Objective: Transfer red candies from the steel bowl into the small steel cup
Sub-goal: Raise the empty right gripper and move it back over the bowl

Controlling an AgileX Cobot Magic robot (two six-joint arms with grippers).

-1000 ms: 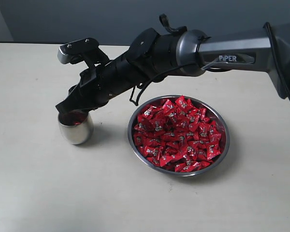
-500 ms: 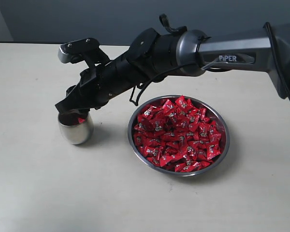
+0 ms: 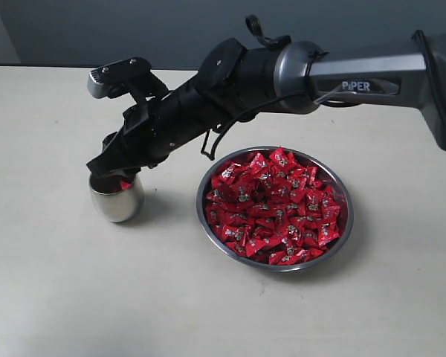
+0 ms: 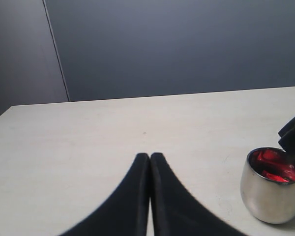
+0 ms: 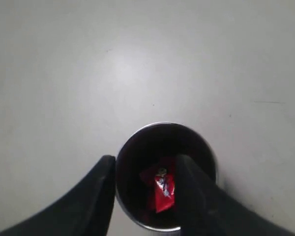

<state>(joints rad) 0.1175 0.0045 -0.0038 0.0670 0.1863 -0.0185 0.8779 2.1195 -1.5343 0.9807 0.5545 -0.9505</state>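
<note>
right pincer [image 5: 146, 161] spread over small steel cup [image 3: 119, 199] rim, steel bowl [image 3: 340, 239] apart

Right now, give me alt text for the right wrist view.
The open tool hangs right over the cup, its two dark fingers over the mouth. Red candies lie inside; pale table all around.

The right arm [image 3: 357, 82] is stretched from the upper right of the exterior frame across to the centre left, with the wrist angled downward. The right gripper [image 3: 113, 176] is pointed down, its fingers [image 5: 101, 191] spread apart and nothing clasped between them. The left gripper [image 4: 150, 157] is seen with fingers [image 4: 132, 196] pressed together.
</note>
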